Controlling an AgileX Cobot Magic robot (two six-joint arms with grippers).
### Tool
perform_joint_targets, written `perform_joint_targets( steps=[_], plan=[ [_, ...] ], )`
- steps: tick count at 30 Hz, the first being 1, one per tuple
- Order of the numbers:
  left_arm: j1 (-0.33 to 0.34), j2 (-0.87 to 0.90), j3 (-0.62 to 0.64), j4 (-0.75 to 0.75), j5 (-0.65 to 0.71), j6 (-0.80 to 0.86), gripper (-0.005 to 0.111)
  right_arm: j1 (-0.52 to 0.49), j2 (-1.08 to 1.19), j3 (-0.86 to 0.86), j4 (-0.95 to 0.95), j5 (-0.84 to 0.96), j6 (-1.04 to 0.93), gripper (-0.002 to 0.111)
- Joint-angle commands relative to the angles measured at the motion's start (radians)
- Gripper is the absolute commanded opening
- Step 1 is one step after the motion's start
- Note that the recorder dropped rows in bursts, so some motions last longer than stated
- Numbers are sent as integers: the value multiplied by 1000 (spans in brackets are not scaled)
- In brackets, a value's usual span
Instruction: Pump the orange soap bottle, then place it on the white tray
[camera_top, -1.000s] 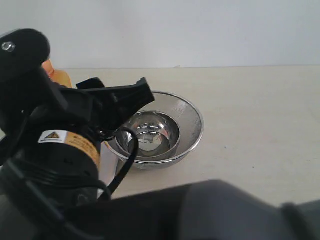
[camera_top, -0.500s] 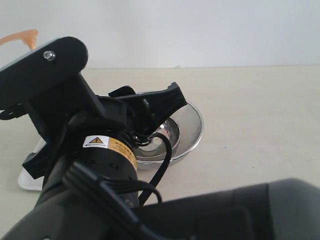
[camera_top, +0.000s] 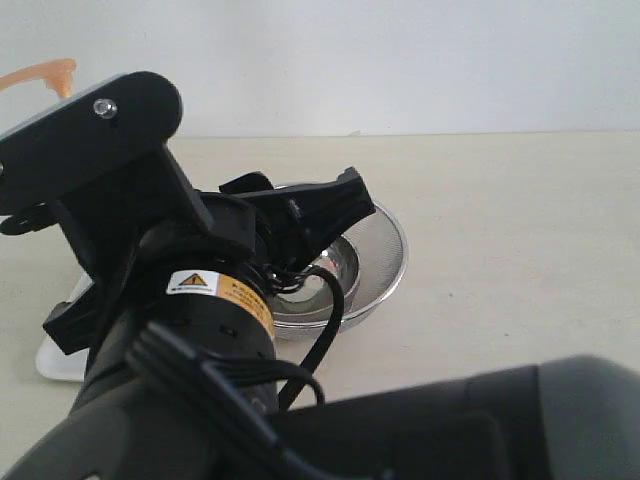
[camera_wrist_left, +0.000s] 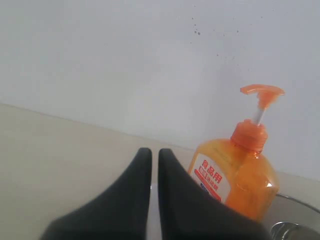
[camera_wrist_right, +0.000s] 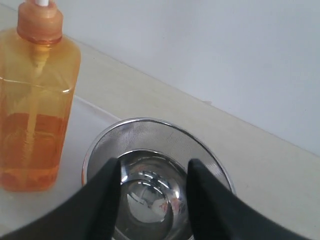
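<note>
Tall translucent orange plastic soap bottle upright, apparently standing on flat white rectangular tray, roughly 9 o'clock of round steel bowl in exterior view. Left gripper jaws together, empty, apart from bottle. Right gripper jaws apart, holding nothing, over bowl. Placing looks done; pumping cannot be confirmed, pump head up; likely only arms to clear

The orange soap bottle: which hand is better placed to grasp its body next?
Probably the right hand: its jaws stand open and empty, near the steel bowl, with the orange soap bottle beside it. The left hand is shut, so it must open first.
</note>
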Motion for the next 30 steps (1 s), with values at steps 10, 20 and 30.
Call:
perform_joint_targets(
  steps=[10,20,30],
  plan=[
    [0,-7,4,-6,-2,-6,5,-74,-163,1,-160,130,67,38],
    [0,-7,4,-6,-2,-6,5,-411,-220,120,-196,714,122,38],
    [0,-7,4,-6,-2,-6,5,-616,-419,291,-217,885,134,38]
  ],
)
